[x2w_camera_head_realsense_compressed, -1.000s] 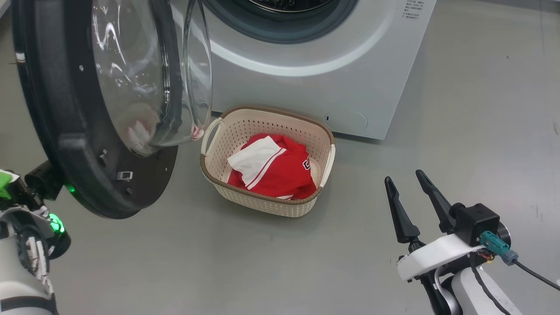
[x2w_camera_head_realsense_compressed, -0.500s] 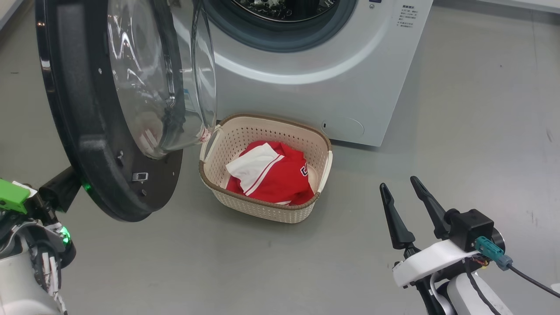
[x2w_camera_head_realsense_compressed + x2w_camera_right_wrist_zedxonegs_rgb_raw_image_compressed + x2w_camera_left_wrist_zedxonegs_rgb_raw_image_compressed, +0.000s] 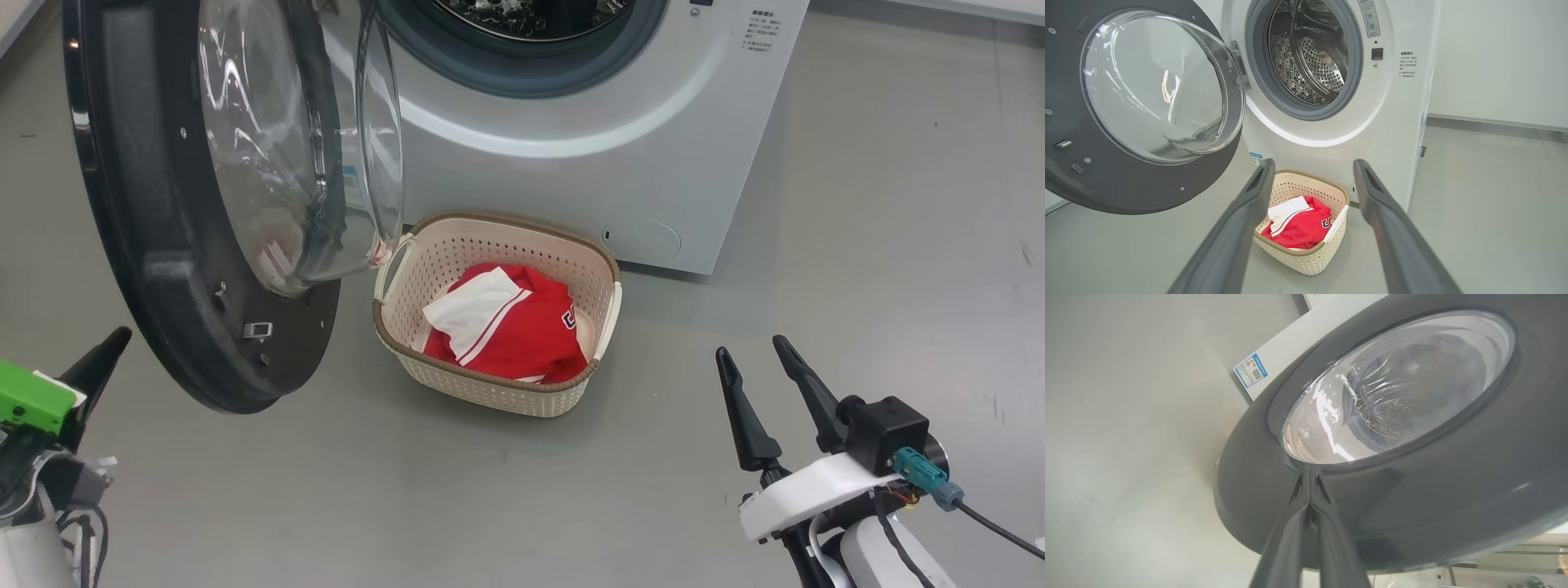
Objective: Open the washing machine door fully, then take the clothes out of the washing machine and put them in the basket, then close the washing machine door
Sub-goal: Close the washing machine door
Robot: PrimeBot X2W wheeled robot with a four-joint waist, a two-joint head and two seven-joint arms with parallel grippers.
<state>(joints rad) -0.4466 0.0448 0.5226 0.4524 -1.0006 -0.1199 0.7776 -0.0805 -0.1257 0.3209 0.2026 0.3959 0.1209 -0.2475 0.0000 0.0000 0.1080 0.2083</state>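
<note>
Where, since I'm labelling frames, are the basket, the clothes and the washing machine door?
the basket (image 3: 490,392), head view, near perforated wall
the clothes (image 3: 522,339), head view, red fabric at the middle
the washing machine door (image 3: 139,229), head view, black inner rim

The left tool (image 3: 114,343) is drawing back from the washing machine door (image 3: 139,212), its closed fingers now showing just beside the door's lower edge rather than tucked behind it.
</note>
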